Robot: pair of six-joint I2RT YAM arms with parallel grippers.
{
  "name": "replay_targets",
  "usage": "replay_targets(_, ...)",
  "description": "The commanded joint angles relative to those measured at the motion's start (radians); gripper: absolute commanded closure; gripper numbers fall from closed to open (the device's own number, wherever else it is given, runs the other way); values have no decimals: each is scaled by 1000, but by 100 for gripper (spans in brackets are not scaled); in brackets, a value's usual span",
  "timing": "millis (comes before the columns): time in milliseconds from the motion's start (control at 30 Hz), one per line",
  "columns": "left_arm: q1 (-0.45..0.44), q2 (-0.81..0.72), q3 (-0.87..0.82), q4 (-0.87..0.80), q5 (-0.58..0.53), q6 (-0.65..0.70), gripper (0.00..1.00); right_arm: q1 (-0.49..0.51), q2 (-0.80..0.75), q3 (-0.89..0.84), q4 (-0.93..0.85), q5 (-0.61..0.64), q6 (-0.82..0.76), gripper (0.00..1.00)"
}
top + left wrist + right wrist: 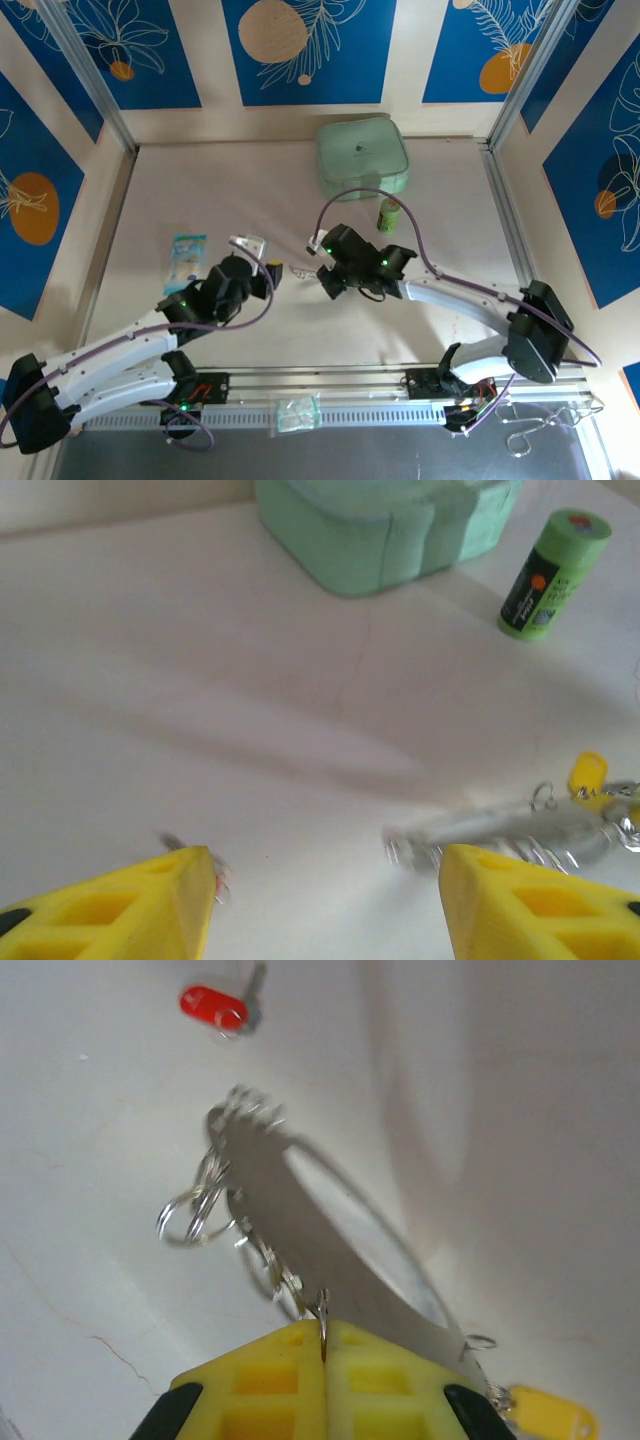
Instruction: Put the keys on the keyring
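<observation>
The right arm's yellow fingers (300, 1360) are pressed together on a small wire ring hanging from the rim of the large thin silvery oval keyring (330, 1230), edged with small metal links, which stretches away from them toward 11 o'clock over the white worktop (520, 1110) and casts a broad shadow there. Past the loop's far end, at 11 o'clock and apart from it, lies the small key with the red plastic head (215, 1007). The small key with the yellow plastic head (553, 1412) sits at 4 o'clock of the loop, just beside its near end — whether it is threaded on cannot be told. The left arm's yellow fingers (140, 905) stand wide apart, holding nothing; the keyring shows blurred just above the right-hand one. From above, the keyring (297, 272) lies between the two arms' tips near the middle of the worktop, with the pale green square case (362, 157) at 1 o'clock and the green cylinder (388, 213) at 2 o'clock of it.
</observation>
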Motion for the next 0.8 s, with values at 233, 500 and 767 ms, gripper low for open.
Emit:
replay_targets(233, 156, 111, 225, -81, 418, 437, 43, -67, -136, -172, 285, -288, -209, 100)
replay_targets(500, 157, 106, 47, 73, 739, 570, 60, -75, -250, -368, 475, -402, -218, 100)
replay_targets(767, 156, 152, 47, 39, 911, 713, 66, -88, -337, -454, 581, -503, -358, 100)
